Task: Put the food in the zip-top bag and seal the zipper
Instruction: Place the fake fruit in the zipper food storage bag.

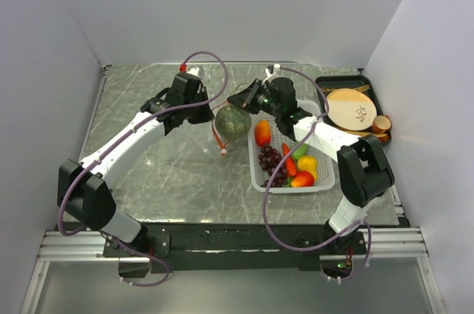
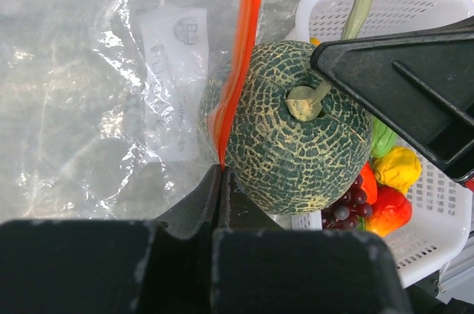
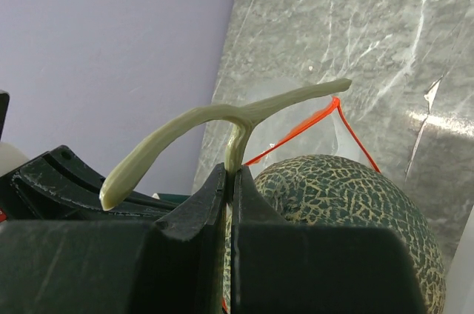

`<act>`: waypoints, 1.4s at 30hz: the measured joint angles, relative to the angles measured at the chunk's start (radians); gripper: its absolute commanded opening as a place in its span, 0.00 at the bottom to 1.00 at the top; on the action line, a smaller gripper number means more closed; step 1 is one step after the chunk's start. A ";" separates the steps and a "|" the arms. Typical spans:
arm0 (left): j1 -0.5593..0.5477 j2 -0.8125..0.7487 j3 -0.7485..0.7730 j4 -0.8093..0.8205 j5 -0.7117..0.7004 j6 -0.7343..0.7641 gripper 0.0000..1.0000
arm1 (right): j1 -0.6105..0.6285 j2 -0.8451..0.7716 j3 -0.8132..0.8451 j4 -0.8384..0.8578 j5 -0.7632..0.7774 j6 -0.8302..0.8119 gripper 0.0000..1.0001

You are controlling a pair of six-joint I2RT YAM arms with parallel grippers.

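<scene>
Right jaws pinch the stem (image 3: 237, 144) of the melon (image 2: 296, 129), left jaws the zipper (image 2: 241, 62) of the bag (image 2: 96, 92) — loading; next, ease it inside.

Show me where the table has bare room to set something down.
Bare: table left of the left arm; near patch between that arm and the basket. Crowded: centre, around bag and melon; right, basket and tray.

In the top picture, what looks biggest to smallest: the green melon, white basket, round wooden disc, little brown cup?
1. white basket
2. wooden disc
3. green melon, close to the disc, so unsure
4. brown cup
</scene>
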 measured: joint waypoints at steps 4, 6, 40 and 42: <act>0.000 0.000 0.000 0.006 0.000 -0.004 0.01 | 0.000 0.000 0.000 0.008 0.008 0.003 0.00; 0.000 0.000 0.000 0.010 0.000 -0.005 0.01 | 0.000 -0.001 0.000 0.011 0.019 0.004 0.00; -0.002 -0.072 -0.036 0.074 -0.005 -0.059 0.01 | 0.028 0.006 -0.154 0.417 0.083 0.240 0.00; -0.002 -0.072 -0.036 0.077 -0.006 -0.058 0.01 | 0.035 0.005 -0.154 0.363 0.080 0.206 0.00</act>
